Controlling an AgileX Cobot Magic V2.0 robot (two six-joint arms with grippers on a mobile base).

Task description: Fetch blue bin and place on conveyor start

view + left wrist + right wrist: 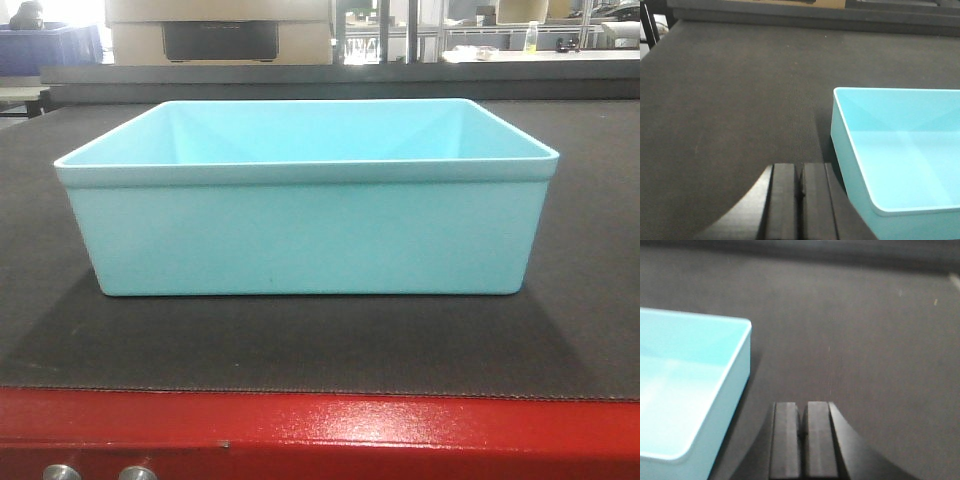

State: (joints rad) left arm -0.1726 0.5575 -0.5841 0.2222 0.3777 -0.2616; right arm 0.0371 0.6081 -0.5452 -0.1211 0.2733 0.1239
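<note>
The blue bin (305,200), a light turquoise tub, stands upright and empty on the dark grey conveyor belt (300,345) just behind the red frame edge (320,435). My left gripper (800,167) is shut and empty, over the belt just left of the bin's left wall (850,165), apart from it. My right gripper (803,407) is shut and empty, over the belt right of the bin's right wall (735,385), apart from it. Neither gripper shows in the front view.
Silver bolts (60,472) sit in the red frame. A raised dark ledge (300,75) runs along the belt's far side. Behind it are a cardboard box (220,30), dark blue bins (50,45) and metal shelving (480,30).
</note>
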